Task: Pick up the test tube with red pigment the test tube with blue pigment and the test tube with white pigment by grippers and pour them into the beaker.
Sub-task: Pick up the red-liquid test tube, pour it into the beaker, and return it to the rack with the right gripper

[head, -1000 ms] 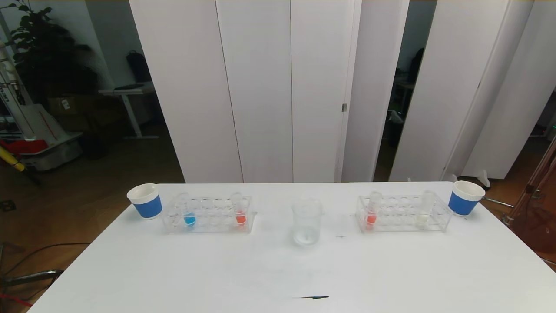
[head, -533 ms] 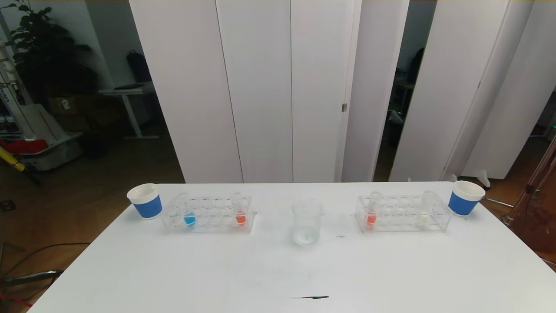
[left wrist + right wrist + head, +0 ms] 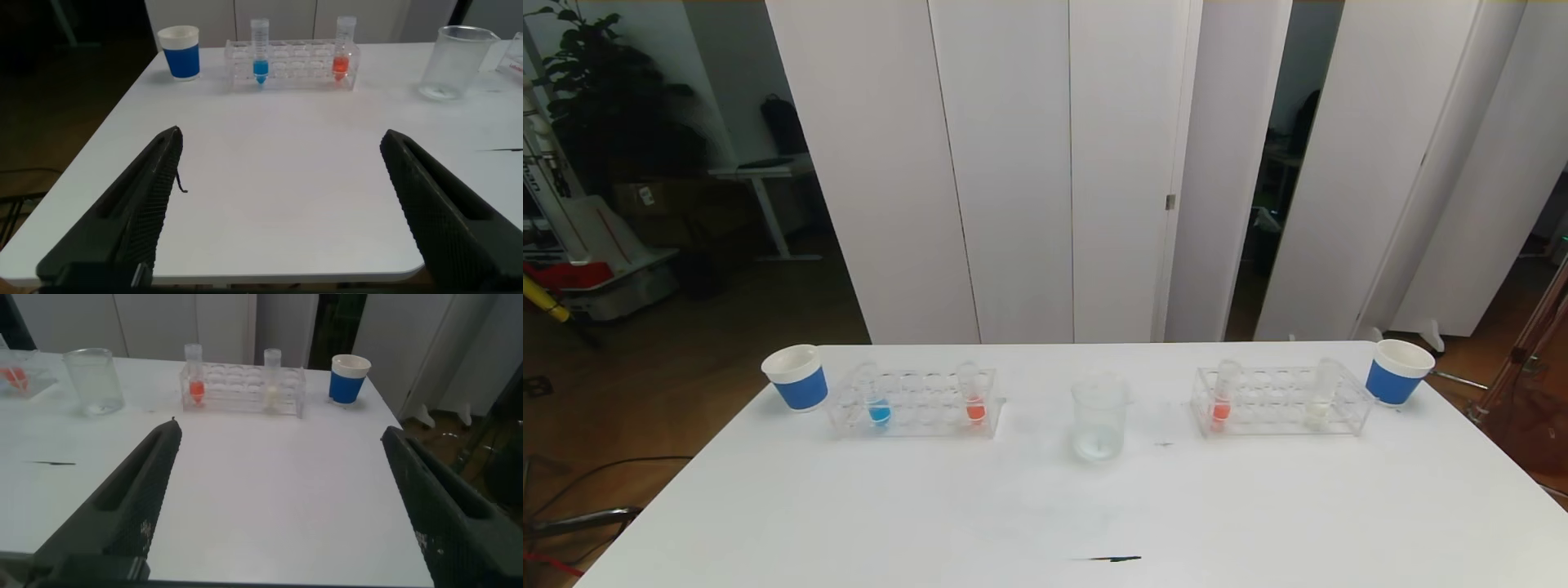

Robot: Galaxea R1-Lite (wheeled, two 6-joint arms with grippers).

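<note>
The beaker (image 3: 1099, 416) stands mid-table, clear and holding no pigment. In the left rack (image 3: 923, 384) stand the test tube with blue pigment (image 3: 876, 400) and a test tube with red pigment (image 3: 974, 396). The right rack (image 3: 1274, 384) holds another red tube (image 3: 1222, 398) and the test tube with white pigment (image 3: 1319, 396). My left gripper (image 3: 280, 135) hovers open over the table's near edge, facing the blue tube (image 3: 260, 61). At the same edge my right gripper (image 3: 281, 429) is open too, facing the white tube (image 3: 271, 376). Neither arm shows in the head view.
A white paper cup with a blue band (image 3: 796, 377) stands outside the left rack, and another cup (image 3: 1396, 371) outside the right rack. A thin black mark (image 3: 1107, 559) lies near the front edge. White panels stand behind the table.
</note>
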